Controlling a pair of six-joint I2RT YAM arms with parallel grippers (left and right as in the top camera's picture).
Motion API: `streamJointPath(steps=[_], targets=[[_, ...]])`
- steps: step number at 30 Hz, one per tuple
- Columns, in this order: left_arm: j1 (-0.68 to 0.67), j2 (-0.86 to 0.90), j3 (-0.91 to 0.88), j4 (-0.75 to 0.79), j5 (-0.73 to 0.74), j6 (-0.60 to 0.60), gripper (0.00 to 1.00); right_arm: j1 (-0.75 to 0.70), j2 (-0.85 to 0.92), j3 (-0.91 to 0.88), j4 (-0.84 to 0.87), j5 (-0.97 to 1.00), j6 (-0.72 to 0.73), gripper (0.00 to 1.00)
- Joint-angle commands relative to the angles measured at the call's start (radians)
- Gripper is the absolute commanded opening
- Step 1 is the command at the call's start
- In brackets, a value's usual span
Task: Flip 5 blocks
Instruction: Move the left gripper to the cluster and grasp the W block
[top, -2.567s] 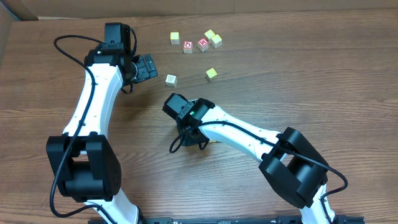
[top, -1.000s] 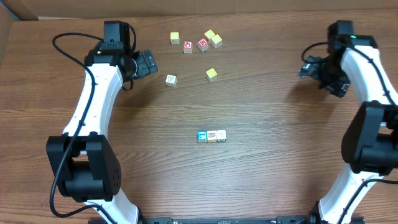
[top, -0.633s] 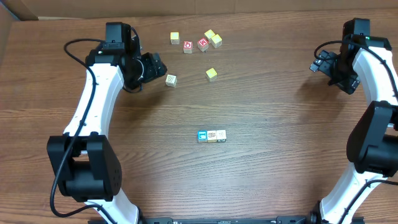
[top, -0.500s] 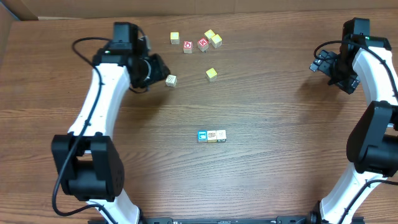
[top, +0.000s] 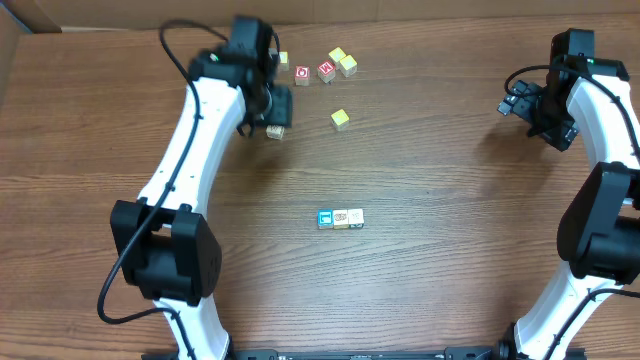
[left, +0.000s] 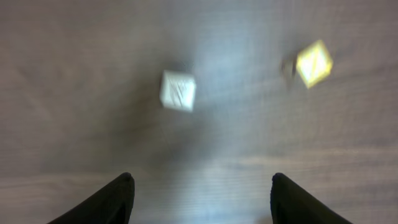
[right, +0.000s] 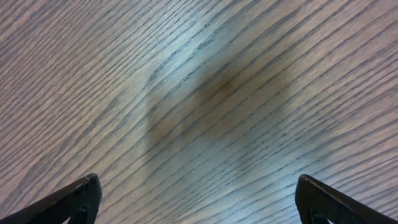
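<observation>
— Overhead, the table (top: 450, 270) is showing wide bare wood all around the row of three blocks (top: 340, 218) in the middle. Its far edge is running close behind the red blocks (top: 326, 71) at the top.
— And the left claw (left: 202, 178)?
— It's hovering close by the pale block (top: 275, 131), fingers partly spread, gripping nothing. On its wrist camera that block is sitting ahead of the tips, slightly askew, patterned face up. The yellow block (top: 340, 119) is lying off to the right, turned cornerwise.
— The right claw (right: 198, 180)?
— It's gaping wide over bare wood near the right edge, empty, well apart from every block.
— Any long axis?
— Only the row, which is running left to right.
</observation>
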Motion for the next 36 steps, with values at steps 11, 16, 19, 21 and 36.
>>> streamJointPath(steps=[11,16,19,21,36], targets=[[0.007,0.27,0.151,-0.034,-0.061,0.072,0.67,-0.001,-0.038,0.019,0.002,0.006,-0.006,1.0],[0.006,0.315,0.149,-0.019,-0.06,0.072,0.66,-0.001,-0.038,0.019,0.002,0.006,-0.006,1.0],[0.005,0.344,0.147,0.005,-0.059,0.073,0.65,-0.001,-0.038,0.019,0.002,0.006,-0.006,1.0],[0.005,0.356,0.147,0.021,-0.059,0.073,0.63,-0.001,-0.038,0.019,0.002,0.006,-0.006,1.0],[-0.002,0.418,0.145,0.078,-0.073,0.072,0.42,-0.001,-0.038,0.019,0.002,0.006,-0.006,1.0]])
